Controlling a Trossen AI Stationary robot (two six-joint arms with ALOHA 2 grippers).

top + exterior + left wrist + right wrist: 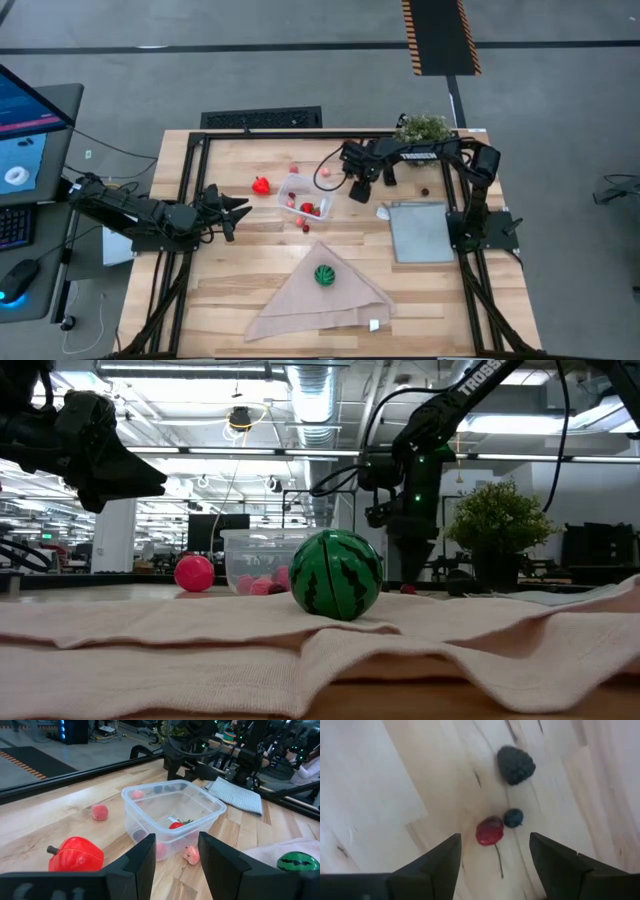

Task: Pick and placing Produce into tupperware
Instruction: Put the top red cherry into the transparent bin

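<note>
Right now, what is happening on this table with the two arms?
The robot is putting toy produce into the clear tub, which already holds a few pieces. The right gripper hangs open over a red cherry, a small blue berry and a dark berry on the wood, holding nothing. The left gripper waits beside the red pepper, empty. A green striped ball lies on the beige cloth.
</note>
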